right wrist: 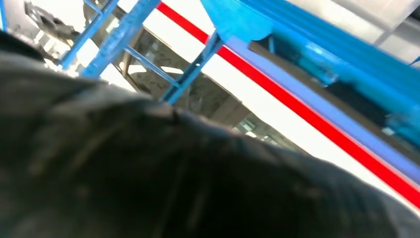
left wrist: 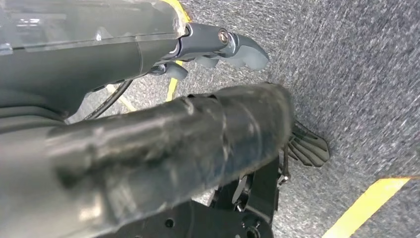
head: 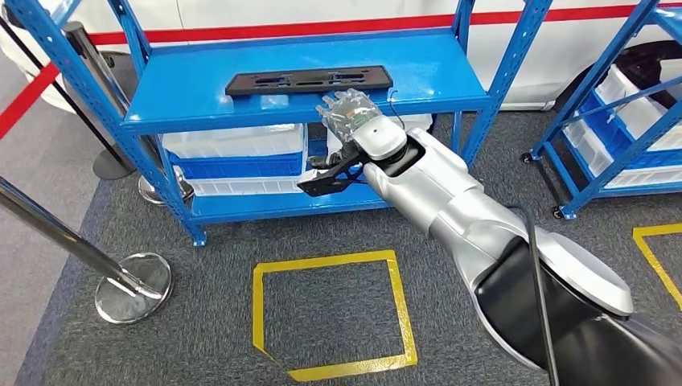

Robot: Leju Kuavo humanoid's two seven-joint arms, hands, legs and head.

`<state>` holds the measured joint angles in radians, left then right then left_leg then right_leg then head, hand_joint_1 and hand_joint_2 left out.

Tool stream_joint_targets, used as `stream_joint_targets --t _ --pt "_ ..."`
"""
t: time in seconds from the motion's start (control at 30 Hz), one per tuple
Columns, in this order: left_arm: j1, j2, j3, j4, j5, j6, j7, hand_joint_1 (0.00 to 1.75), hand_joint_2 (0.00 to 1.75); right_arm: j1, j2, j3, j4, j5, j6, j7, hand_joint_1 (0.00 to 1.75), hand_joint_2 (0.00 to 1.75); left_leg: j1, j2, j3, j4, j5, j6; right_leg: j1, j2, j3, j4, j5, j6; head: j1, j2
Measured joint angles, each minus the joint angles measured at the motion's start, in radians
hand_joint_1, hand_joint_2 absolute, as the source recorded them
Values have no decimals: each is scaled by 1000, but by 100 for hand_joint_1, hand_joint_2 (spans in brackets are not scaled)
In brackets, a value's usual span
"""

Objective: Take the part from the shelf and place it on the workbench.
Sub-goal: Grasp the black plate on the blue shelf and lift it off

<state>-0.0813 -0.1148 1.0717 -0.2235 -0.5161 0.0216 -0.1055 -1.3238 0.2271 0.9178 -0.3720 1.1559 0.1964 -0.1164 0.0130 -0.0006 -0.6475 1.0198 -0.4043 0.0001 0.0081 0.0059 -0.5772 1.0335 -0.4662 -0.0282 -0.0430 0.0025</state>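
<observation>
The long flat black plastic part (head: 309,80) with slots lies lengthwise on the blue metal shelf (head: 201,96), near its front edge, within easy reach. The right hand (head: 347,111) hovers at that edge just below the part, holding nothing; how far its fingers spread I cannot tell. The left hand (left wrist: 218,47) hangs over grey carpet (left wrist: 356,74), fingers open, empty.

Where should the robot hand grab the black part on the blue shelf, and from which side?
Probably the near long edge of the black part, toward its right end, coming from the open shelf front. It is a long flat plate lying flat with its length along that front, so a pinch across the thin edge looks most workable. The right robot hand is already at that end.
</observation>
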Motion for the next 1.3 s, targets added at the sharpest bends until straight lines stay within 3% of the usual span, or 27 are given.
stream_joint_targets --t 0.1,0.13,0.2,0.23,0.27,0.3,0.33,0.4,0.43,0.5,0.6,0.67,0.73,0.77,0.8,0.83,0.9,0.93,0.97,1.07,1.13,1.23,1.27,1.3 --pt "1 -1 0 0 -3 -3 -2 0 0 -6 8 0 0 1 2 -7 0 0 9 -2 19 -12 5 13 0 -3 -9 29 -26 18 2 0" --pt "1 -2 0 0 -4 -5 -4 0 0 -8 11 0 0 1 4 -12 0 0 12 -1 27 -16 3 18 -1 -3 -29 71 -45 24 2 0" --pt "0 -2 0 0 -7 -9 -9 0 0 -9 17 0 0 -1 10 -22 0 0 12 -1 37 -17 -5 25 -9 -3 -100 195 -88 33 3 0" --pt "0 -2 0 0 -8 -11 -11 0 0 -7 21 0 0 -6 12 -26 0 0 12 -2 42 -16 -11 25 -13 -3 -137 248 -97 37 3 0" --pt "-1 -2 0 0 -8 -12 -12 0 0 -6 23 0 -1 -12 14 -30 0 0 12 -3 48 -15 -17 24 -18 -3 -162 273 -88 40 3 0" --pt "-1 -2 0 0 -9 -13 -13 0 0 -6 26 0 -2 -18 15 -33 0 0 13 -4 55 -13 -24 22 -21 -4 -169 261 -60 42 3 0" --pt "0 -2 0 0 -10 -13 -13 0 0 -8 27 0 -3 -21 16 -34 0 0 14 -5 63 -10 -32 19 -24 -5 -157 213 -16 42 3 0" --pt "1 -3 0 0 -10 -12 -12 0 0 -14 29 0 -6 -23 19 -37 0 0 14 -6 77 -5 -49 11 -23 -5 -109 85 60 39 3 0" --pt "1 -4 0 0 -11 -12 -11 0 0 -18 31 0 -6 -23 20 -39 0 0 13 -6 80 -3 -56 6 -20 -6 -90 42 74 36 3 0" --pt "-1 -4 0 0 -13 -11 -8 0 0 -23 35 0 -8 -24 22 -40 0 0 11 -6 82 -4 -61 -6 -12 -5 -75 15 66 27 3 0" --pt "-2 -5 0 0 -16 -10 -1 0 0 -28 41 -1 -10 -42 31 -43 0 0 15 -4 85 8 -78 -22 -17 -3 -57 -1 59 9 3 0" --pt "-2 -6 0 0 -16 -10 1 0 0 -30 47 -13 -11 -84 51 -49 0 0 16 -3 39 102 -120 -26 -19 -4 -42 -10 54 -3 2 0" --pt "-2 -6 1 0 -16 -10 0 0 0 -25 51 -35 -10 -131 74 -56 0 0 16 -3 -42 236 -163 -29 -15 -4 -34 -10 45 -12 2 0" --pt "-2 -6 1 0 -16 -10 -1 0 0 -20 53 -45 -9 -145 81 -58 0 0 16 -3 -71 275 -165 -29 -13 -3 -30 -9 41 -14 2 0" --pt "-1 -6 2 0 -16 -10 -1 0 0 -17 54 -52 -9 -153 85 -60 0 0 16 -3 -82 275 -144 -29 -11 -3 -25 -8 35 -14 2 0" --pt "0 -6 2 0 -16 -10 -1 0 0 -16 56 -58 -9 -157 86 -60 0 0 16 -3 -74 236 -106 -27 -11 -2 -18 -6 29 -13 2 0" --pt "3 -6 4 0 -16 -10 -1 0 0 -17 57 -66 -8 -161 87 -61 0 0 13 -2 -22 101 -23 -20 -8 -1 -6 0 14 -8 2 0" --pt "3 -6 5 0 -16 -10 -2 0 0 -17 58 -70 -8 -161 88 -61 0 0 11 -2 2 48 -4 -15 -6 0 -3 3 8 -4 2 0" --pt "2 -6 6 0 -16 -10 -2 0 0 -17 58 -72 -8 -161 88 -61 0 0 8 -3 15 17 1 -11 -5 0 -2 4 4 1 3 0" --pt "-1 -6 7 0 -16 -10 -2 0 0 -17 59 -76 -8 -161 89 -61 0 0 7 -4 23 3 -8 0 -4 -1 -1 4 -3 14 3 0" --pt "0 -7 7 0 -16 -10 -2 0 0 -20 59 -79 -8 -161 89 -61 0 0 13 -3 34 -5 -12 10 -5 -2 -16 42 -26 24 3 0" --pt "0 -8 7 0 -17 -11 -3 0 0 -19 59 -85 -6 -186 104 -63 0 0 14 -3 46 -8 -21 22 -11 -2 -118 224 -94 34 3 0" --pt "0 -8 8 0 -17 -12 -5 0 0 -16 58 -90 -5 -207 115 -65 0 0 14 -3 49 -7 -25 23 -13 -3 -151 271 -99 36 3 0" --pt "0 -8 8 0 -17 -12 -7 0 0 -13 58 -99 -3 -228 126 -68 0 0 14 -5 54 -5 -30 23 -15 -3 -169 282 -84 37 3 0"
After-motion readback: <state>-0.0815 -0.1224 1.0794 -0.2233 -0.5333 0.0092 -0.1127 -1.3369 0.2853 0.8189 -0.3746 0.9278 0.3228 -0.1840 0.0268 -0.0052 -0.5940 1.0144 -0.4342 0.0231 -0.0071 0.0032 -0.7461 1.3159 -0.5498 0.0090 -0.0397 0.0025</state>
